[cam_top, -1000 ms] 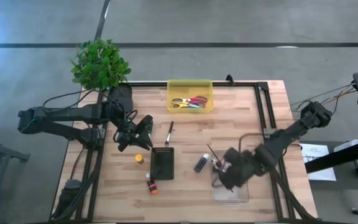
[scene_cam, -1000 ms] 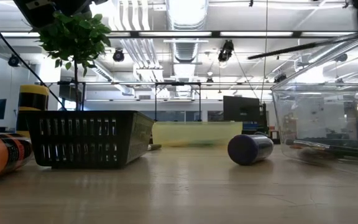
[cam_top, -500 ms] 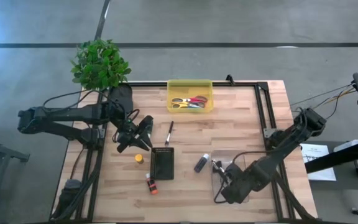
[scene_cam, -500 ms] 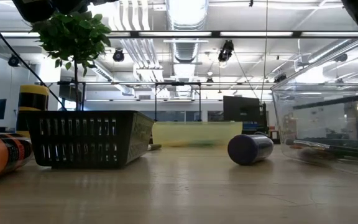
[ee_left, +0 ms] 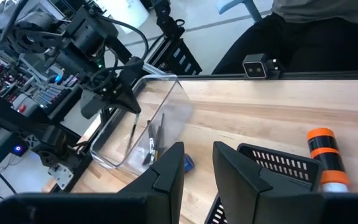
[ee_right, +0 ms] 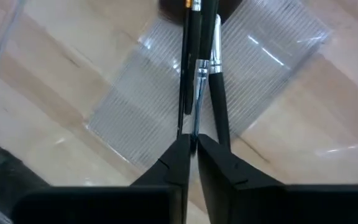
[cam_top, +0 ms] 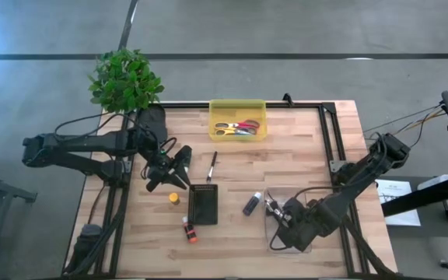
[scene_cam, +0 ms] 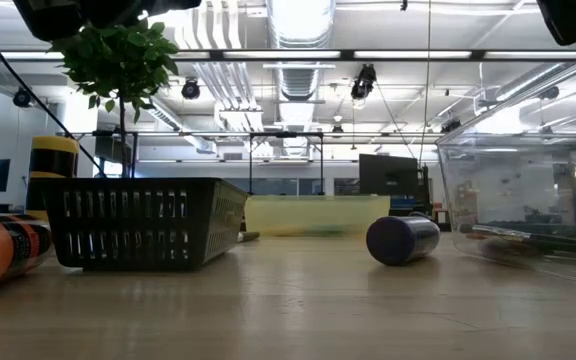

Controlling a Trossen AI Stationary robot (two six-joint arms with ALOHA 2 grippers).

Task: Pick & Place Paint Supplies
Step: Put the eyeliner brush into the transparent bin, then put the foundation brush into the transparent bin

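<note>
Thin glossy paintbrushes (ee_right: 199, 62) inside ribbed clear plastic bin (ee_right: 135, 124)

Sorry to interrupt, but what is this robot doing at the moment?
It is sorting paint supplies. The right gripper hangs over the clear plastic bin, fingers nearly closed, above thin dark-handled paintbrushes lying in it. The left gripper waits, slightly open, above the table near the black mesh basket. A purple paint tube lies outside the bin.

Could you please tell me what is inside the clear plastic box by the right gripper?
Thin dark-handled paintbrushes lie on the clear box's ribbed floor. The right gripper hangs over it, hiding part of the inside from above.
</note>
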